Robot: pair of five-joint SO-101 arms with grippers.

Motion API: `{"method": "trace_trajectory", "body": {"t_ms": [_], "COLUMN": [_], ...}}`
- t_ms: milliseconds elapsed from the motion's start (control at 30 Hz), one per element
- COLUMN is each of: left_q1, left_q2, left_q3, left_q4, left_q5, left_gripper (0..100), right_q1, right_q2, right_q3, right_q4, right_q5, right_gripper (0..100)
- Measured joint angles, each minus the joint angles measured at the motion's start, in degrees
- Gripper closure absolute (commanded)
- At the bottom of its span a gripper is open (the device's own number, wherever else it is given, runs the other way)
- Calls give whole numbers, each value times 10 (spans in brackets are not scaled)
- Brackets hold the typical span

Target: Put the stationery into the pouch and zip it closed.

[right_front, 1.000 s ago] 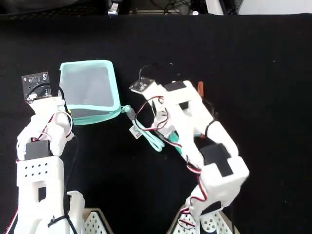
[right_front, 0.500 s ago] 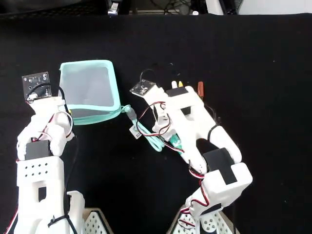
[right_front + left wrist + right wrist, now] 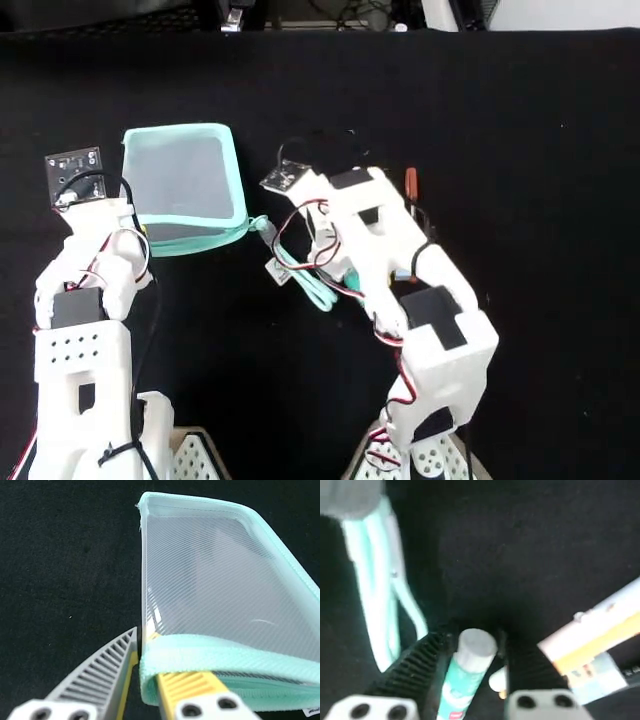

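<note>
"What colours do you get on the surface?"

"The flat black cloth table (image 3: 540, 120) is plain. The mint-trimmed translucent plastic pouch (image 3: 215, 580) has fine diagonal pale stripes."

"And the grippers?"

"The left gripper (image 3: 142, 645) has one ribbed grey finger and one ribbed yellow. The right gripper (image 3: 470, 647) is ribbed black, and the teal-and-white round stick (image 3: 462, 680) in it has a pale grey cap and a red mark."

"Anything else?"

"A mint-green looped cord (image 3: 375, 580), and a white, orange and pale-blue flat packet (image 3: 592, 645)."
</note>
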Motion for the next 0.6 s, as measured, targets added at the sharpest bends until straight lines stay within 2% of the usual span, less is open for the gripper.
{"method": "trace_trajectory", "body": {"t_ms": [233,400,433,600], "left_q1": [0,0,0,0], "left_q2": [0,0,0,0], "left_q3": [0,0,0,0], "left_q4": [0,0,0,0], "left_q5": [0,0,0,0], "left_gripper": [970,970,970,970], "right_q1": [-4,-8,-8,-17], "right_q2": [-6,-8,-8,-15], "right_q3": [-1,0,0,13], "right_q4": [31,47,49,51], "right_q5": [-9,-9,-10,7], "right_gripper": [968,773,761,877]}}
